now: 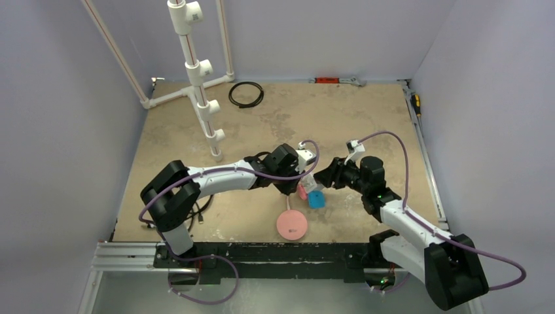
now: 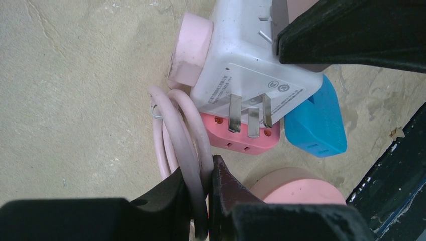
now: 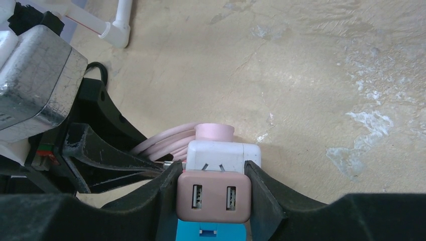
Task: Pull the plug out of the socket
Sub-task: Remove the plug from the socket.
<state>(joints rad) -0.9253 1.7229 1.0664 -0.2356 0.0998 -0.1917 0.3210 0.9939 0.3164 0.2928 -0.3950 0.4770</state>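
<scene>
Left wrist view: the pink plug [image 2: 188,50] sits fully seated in the white cube socket [image 2: 246,65], held between the arms near the table's middle. The left gripper [image 2: 201,175] is pinched tight on the pink cable [image 2: 188,130], and the right gripper [image 3: 213,169] clamps the socket. Both grips look made; the pull itself remains.

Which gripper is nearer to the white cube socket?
Right. The right gripper is shut on the pink USB block seated against the socket; the left gripper pinches the pink cable beside it.
</scene>
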